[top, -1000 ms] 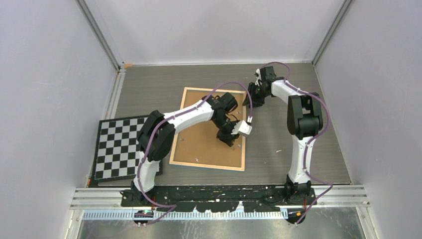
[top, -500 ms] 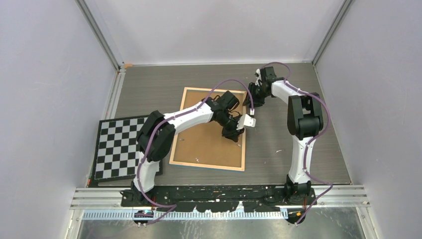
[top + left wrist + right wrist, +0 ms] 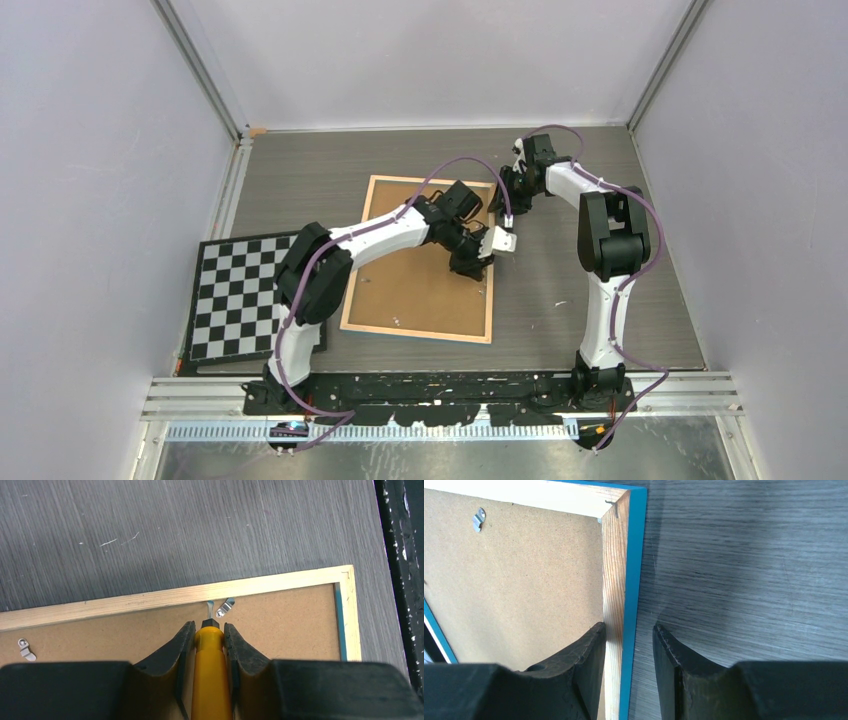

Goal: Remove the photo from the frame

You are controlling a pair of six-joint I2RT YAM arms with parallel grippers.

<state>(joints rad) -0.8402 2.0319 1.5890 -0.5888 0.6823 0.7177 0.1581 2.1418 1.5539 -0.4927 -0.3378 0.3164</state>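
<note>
The frame (image 3: 410, 290) lies face down on the table, brown fibreboard back up. The photo is hidden under the back. My left gripper (image 3: 478, 262) is over the frame's right side, shut on a yellow-handled tool (image 3: 212, 670). The tool's metal tip is just beside a small metal tab (image 3: 224, 607) by the wood rim (image 3: 150, 599). My right gripper (image 3: 505, 195) is at the frame's far right corner. Its jaws straddle the wood rim and blue edge (image 3: 616, 555): one finger (image 3: 589, 650) rests against the rim, the other stands a little clear of the blue edge.
A black-and-white checkerboard (image 3: 245, 295) lies left of the frame, under the left arm. More metal tabs sit along the back (image 3: 25, 649) (image 3: 478, 519). Grey walls close in the table on three sides.
My left gripper has moved with the tool toward the far right, closer to the frame's right rim. The right gripper has stayed at the corner.
</note>
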